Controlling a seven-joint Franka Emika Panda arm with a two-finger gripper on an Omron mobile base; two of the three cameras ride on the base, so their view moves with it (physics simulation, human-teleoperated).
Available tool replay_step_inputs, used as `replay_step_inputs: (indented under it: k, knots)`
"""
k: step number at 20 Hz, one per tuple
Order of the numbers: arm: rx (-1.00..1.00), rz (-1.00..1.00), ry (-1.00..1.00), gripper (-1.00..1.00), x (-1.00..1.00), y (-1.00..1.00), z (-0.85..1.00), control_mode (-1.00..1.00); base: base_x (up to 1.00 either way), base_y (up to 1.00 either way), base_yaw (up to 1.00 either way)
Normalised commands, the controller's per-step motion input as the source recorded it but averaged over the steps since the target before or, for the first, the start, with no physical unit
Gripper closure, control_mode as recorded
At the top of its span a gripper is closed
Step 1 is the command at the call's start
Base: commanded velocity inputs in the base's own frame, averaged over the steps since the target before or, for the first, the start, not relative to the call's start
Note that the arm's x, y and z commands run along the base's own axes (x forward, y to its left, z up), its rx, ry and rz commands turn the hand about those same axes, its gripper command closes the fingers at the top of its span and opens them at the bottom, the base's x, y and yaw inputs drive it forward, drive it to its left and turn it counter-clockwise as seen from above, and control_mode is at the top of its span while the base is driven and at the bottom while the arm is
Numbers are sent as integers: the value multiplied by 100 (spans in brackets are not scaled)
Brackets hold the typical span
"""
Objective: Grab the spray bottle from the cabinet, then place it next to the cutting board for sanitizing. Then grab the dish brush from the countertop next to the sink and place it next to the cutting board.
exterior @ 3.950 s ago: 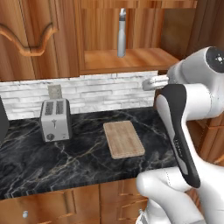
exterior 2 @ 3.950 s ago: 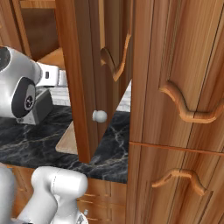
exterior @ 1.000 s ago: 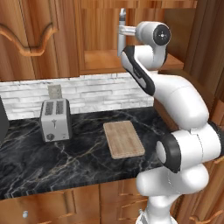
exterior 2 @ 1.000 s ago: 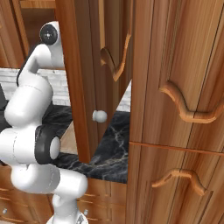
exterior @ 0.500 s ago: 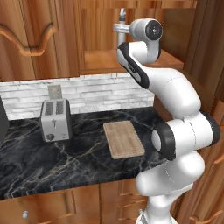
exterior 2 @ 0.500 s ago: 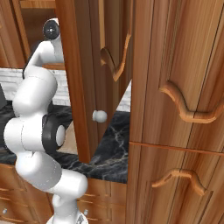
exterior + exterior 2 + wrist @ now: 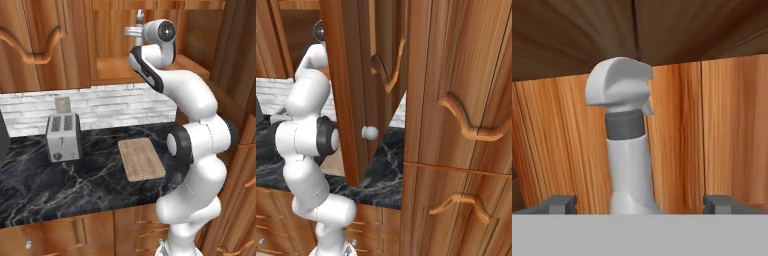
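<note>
The spray bottle (image 7: 628, 160), pale grey with a trigger head, stands upright on the cabinet shelf (image 7: 117, 70), close in front of the hand. My gripper (image 7: 640, 204) is open, and its two dark fingertips (image 7: 560, 204) stand wide apart on either side of the bottle's upper body without touching it. In the left base view the gripper (image 7: 134, 31) is raised into the cabinet recess, with the bottle's top (image 7: 140, 15) showing just above it. The light-wood cutting board (image 7: 141, 158) lies on the black marble countertop (image 7: 75, 185). The dish brush is out of view.
A silver toaster (image 7: 63, 136) stands on the countertop left of the board, against the white brick backsplash (image 7: 100, 105). The open cabinet door (image 7: 348, 75) with a round knob (image 7: 370, 132) hangs to the arm's right. Tall wooden doors (image 7: 466, 125) stand beyond it.
The arm has risen from counter height up to the cabinet shelf. Over the last second the hand has shifted left and closer, to either side of the bottle.
</note>
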Motion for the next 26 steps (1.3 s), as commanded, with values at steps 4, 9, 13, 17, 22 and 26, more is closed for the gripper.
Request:
replay_step_inputs:
  k: [4,9,13,17,22,26]
  knots:
    - [0,0,0,-100,51,6,-6,-100,0,0,0]
    - [0,0,0,-100,40,9,-3,-100,0,0,0]
    - [0,0,0,100,20,11,-4,-100,0,0,0]
    - [4,0,1,100,-6,0,-3,-100,0,0,0]
    - [32,-9,1,100,-10,0,-1,-100,0,0,0]
    - [46,-17,0,100,-18,-5,0,-100,0,0,0]
